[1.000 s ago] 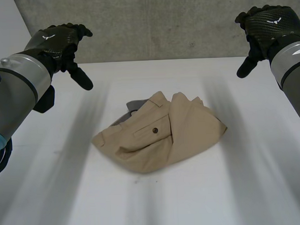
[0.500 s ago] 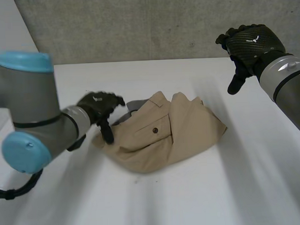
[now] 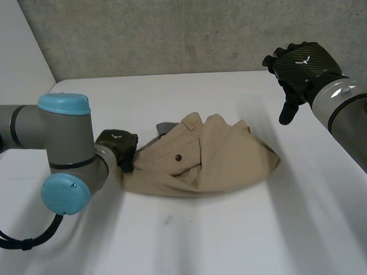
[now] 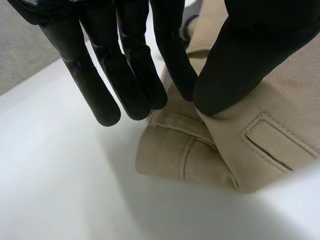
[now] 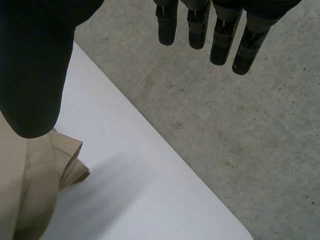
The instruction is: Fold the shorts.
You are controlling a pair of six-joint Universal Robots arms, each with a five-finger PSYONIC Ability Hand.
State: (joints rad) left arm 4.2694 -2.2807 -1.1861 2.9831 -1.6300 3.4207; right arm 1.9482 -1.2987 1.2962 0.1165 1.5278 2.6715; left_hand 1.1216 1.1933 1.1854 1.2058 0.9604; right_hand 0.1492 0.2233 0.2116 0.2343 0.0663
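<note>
Since half a second ago my left hand [image 3: 119, 147] has dropped onto the 9 o'clock end of the shorts [image 3: 214, 160]. The tan cloth has flattened, and its near point has drawn back from 6 o'clock. My right hand [image 3: 303, 64] has barely shifted and hangs above the counter [image 3: 235, 244] at about 2 o'clock from the shorts, well apart from them.

From the head view my left hand is a dark lump against the waistband, half hidden behind my left arm [image 3: 63, 148]. The left wrist view gives the detail. There my fingers [image 4: 130, 60] hang straight and slightly spread past the folded waistband edge, and my thumb [image 4: 250, 55] lies on the cloth just beside the pocket welt [image 4: 272, 145]. I take that hand as closed on the cloth, not just resting on it.

The right wrist view shows my right hand wide and holding nothing, fingers [image 5: 220, 35] straight. A folded corner of the shorts lies under my thumb, and the counter's edge runs on beyond it, with concrete wall [image 5: 240, 125] past that.

The button [image 3: 178, 157] faces up near the middle of the shorts, and a grey lining [image 3: 165, 126] peeks out at 11 o'clock. White counter lies open toward 6 o'clock and 3 o'clock. The concrete wall [image 3: 186, 29] closes off 12 o'clock.
</note>
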